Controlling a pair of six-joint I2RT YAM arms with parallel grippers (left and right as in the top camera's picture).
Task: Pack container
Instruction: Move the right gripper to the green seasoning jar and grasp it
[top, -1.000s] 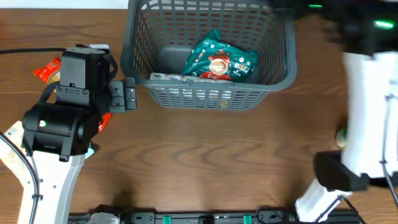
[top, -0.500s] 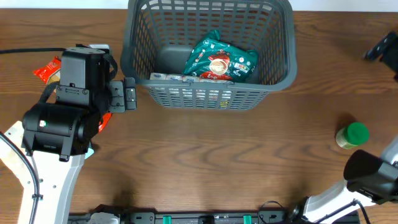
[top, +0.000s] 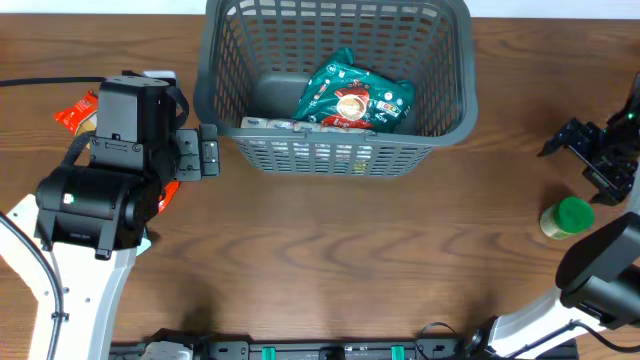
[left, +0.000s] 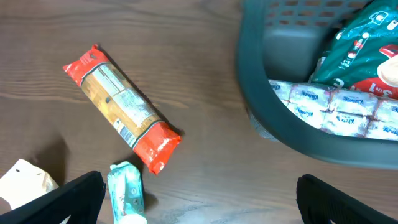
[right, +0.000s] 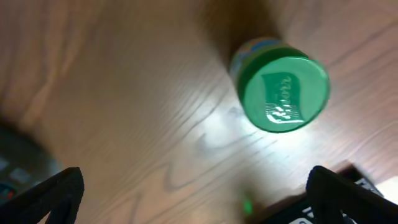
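Both arm bases are cut off at the near edge. The right arm (top: 610, 275) runs out of the overhead view on the right. Its wrist view is blurred, so the label on the green-lidded jar (right: 280, 84) can't be read. The jar stands upright on the bench (top: 330, 260). The right fingers (right: 50, 196) are spread wide and empty, hovering just beyond it.

The left arm (top: 90, 200) points down and hides most of the bench's left side from overhead. The left fingers (left: 74, 199) are released wide, holding nothing. Below them lie a teal sachet (left: 127, 196), a white item (left: 22, 180) cut off at the corner, and a red-ended packet (left: 121, 106).

The container (top: 335, 150) sits at the far middle of the bench. It is dark grey with slotted sides and rounded corners. It holds a green snack bag (top: 352, 95) and a row of white sachets (left: 336, 109) against its near wall.
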